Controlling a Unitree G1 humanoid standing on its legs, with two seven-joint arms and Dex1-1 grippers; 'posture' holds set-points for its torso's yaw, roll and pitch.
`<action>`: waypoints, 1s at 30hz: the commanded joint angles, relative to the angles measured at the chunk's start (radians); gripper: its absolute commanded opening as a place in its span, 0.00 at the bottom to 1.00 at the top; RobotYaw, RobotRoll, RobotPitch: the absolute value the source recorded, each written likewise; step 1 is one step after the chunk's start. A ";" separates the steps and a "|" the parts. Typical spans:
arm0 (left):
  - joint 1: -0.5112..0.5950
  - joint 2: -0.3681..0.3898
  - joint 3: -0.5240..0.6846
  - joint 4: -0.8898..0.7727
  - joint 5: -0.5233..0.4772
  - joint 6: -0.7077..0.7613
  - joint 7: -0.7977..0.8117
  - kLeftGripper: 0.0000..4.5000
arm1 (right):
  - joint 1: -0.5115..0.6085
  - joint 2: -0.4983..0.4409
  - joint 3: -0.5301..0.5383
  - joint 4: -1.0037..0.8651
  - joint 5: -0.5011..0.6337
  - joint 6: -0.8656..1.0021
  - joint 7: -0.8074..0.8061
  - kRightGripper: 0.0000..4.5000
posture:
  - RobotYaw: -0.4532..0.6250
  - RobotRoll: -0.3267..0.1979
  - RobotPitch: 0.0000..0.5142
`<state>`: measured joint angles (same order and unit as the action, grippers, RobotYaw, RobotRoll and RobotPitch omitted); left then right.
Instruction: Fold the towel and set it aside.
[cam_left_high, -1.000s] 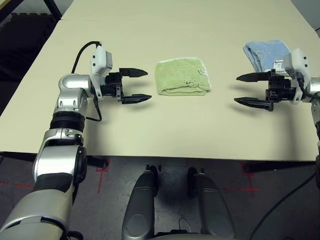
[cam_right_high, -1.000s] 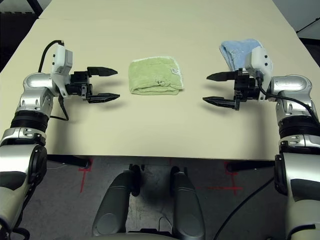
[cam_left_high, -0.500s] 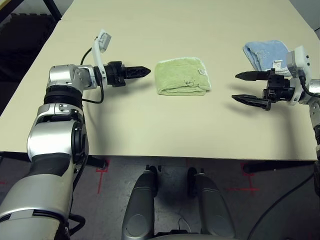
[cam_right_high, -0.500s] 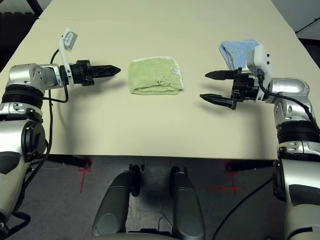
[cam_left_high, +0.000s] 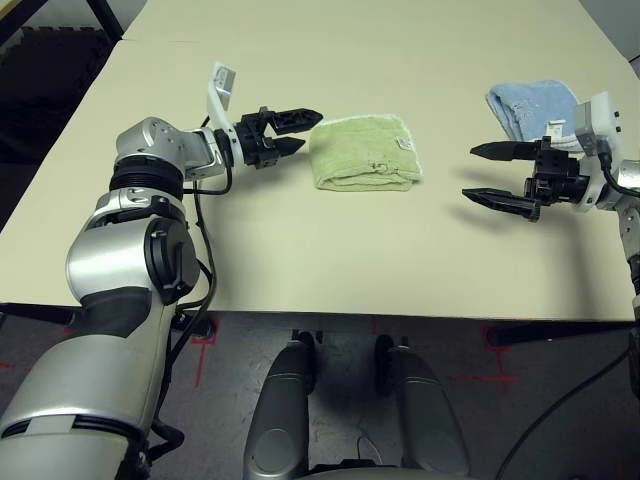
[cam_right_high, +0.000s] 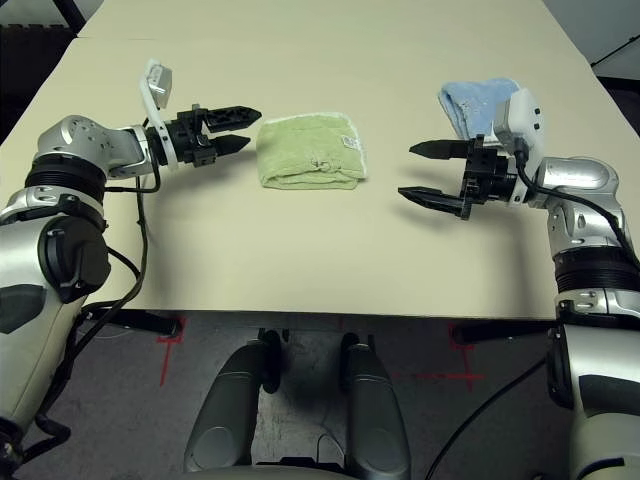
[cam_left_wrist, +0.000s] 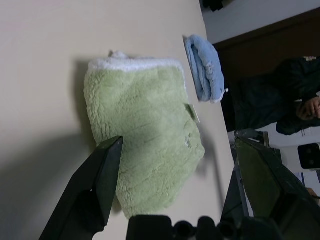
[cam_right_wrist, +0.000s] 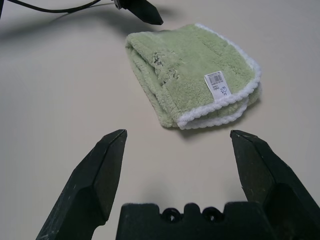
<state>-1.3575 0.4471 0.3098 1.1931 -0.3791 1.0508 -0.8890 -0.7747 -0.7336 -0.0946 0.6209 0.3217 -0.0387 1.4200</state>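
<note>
While both end effectors gape empty, the green towel (cam_left_high: 362, 153) lies folded, white-edged, its label showing.

We see the towel (cam_left_high: 362, 152) as thick, fluffy green terry cloth, its pile rough and matt, edged with a white looped trim, and a small glossy paper label (cam_right_wrist: 218, 84) lies on its top layer. Beyond the towel's right side, the blue towel (cam_left_high: 532, 106) looks like the same soft, matt cloth. The table (cam_left_high: 330, 260) under the towel is smooth, matt and cream-coloured. Both the left gripper (cam_left_high: 297, 132) and the right gripper (cam_left_high: 495, 174) have matt black, plastic-looking fingers, behind which the forearms show polished silver shells.
</note>
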 joint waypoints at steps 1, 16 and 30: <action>0.013 0.012 -0.030 0.013 0.027 0.027 -0.003 1.00 | 0.016 -0.009 -0.012 -0.029 0.013 0.006 0.002 0.99 | 0.39 0.62 0.50; 0.032 -0.016 -0.080 -0.002 0.037 0.083 -0.024 1.00 | 0.014 -0.008 -0.004 -0.038 0.013 0.009 0.004 0.99 | 0.40 0.62 0.51; -0.012 -0.163 0.045 0.019 -0.026 0.001 0.126 1.00 | 0.038 -0.011 -0.008 -0.074 0.015 0.020 -0.010 0.99 | 0.39 0.62 0.51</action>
<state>-1.3621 0.2925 0.3455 1.1934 -0.3952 1.0656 -0.7851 -0.7578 -0.7341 -0.0945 0.5676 0.3314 -0.0249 1.4115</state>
